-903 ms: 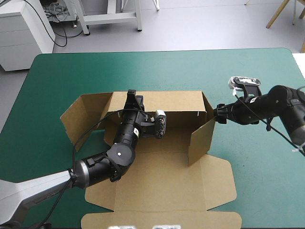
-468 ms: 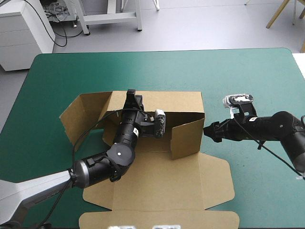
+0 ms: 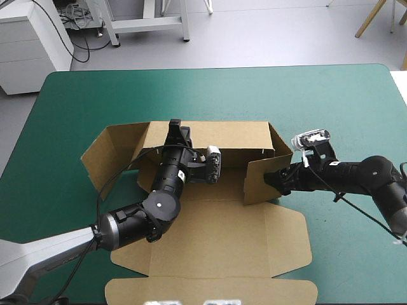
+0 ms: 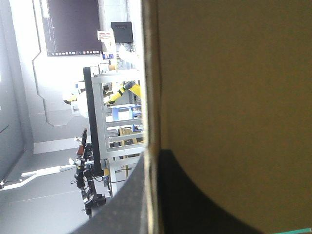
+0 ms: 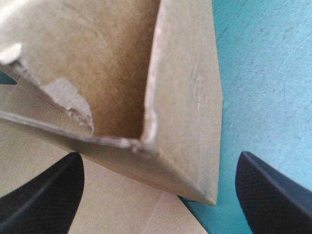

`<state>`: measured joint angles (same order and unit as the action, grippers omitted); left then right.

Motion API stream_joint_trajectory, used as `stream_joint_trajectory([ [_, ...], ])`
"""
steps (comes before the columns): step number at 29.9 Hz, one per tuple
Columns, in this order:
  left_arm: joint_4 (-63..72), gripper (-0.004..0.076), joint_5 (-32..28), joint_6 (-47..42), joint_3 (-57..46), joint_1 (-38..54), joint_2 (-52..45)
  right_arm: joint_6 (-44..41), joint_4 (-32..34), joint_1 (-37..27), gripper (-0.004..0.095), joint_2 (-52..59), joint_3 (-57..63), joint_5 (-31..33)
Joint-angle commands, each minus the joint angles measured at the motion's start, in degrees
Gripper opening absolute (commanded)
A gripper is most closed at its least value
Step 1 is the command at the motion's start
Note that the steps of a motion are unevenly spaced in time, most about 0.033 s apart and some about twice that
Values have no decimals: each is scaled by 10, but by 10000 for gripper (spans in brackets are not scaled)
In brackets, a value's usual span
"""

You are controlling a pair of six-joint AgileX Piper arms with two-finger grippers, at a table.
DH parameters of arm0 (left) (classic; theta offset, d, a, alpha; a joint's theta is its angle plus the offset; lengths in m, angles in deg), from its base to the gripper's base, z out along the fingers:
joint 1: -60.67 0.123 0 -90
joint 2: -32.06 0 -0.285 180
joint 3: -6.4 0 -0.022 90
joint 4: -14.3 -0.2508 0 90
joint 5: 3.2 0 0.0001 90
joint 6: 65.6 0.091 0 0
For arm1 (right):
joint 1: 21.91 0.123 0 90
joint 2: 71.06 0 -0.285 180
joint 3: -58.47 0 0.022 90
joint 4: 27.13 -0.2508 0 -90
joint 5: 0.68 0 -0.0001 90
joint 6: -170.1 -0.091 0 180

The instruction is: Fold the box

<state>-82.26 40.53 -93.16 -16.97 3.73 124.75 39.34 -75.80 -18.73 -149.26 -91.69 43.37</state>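
Note:
The brown box (image 3: 216, 241) lies in the middle of the table, its long back wall (image 3: 235, 136) raised and its lid flat toward the near edge. My left gripper (image 3: 176, 130) is shut on the back wall's top edge. In the left wrist view the board's edge (image 4: 150, 97) runs between my black fingers (image 4: 195, 195). The right side flap (image 3: 257, 181) stands upright, turned in over the floor. My right gripper (image 3: 275, 178) is open at that flap's outer face. In the right wrist view the flap's corner (image 5: 185, 122) sits between the spread fingertips of the right gripper (image 5: 158, 161).
The box's left side flap (image 3: 111, 152) lies splayed outward toward the table's left edge. Bare teal-green cover (image 3: 191, 95) stretches beyond the back wall and to the right of the box (image 3: 343, 241).
My right gripper moved left, in toward the box's right end. The side flap swung far inward over the floor, then came back part way. The left gripper held still.

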Motion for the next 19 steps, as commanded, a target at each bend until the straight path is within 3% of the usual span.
stream_joint_trajectory([
  [1, -41, -10, 24, -14, 16, -5, -21, -13, -5, 44, 779, 18, -13, -39],
  [5, -41, -10, 26, -13, 16, -5, -21, -152, 100, 139, 779, 24, -13, -132],
  [10, -41, -10, 28, -13, 16, -5, -21, -476, 385, 270, 779, 27, -13, -225],
  [16, -41, -10, 28, -13, 16, -5, -21, -934, 804, 379, 776, 23, -13, -215],
  [19, -41, -10, 28, -13, 16, -5, -21, -1069, 923, 401, 724, 22, -13, -179],
])
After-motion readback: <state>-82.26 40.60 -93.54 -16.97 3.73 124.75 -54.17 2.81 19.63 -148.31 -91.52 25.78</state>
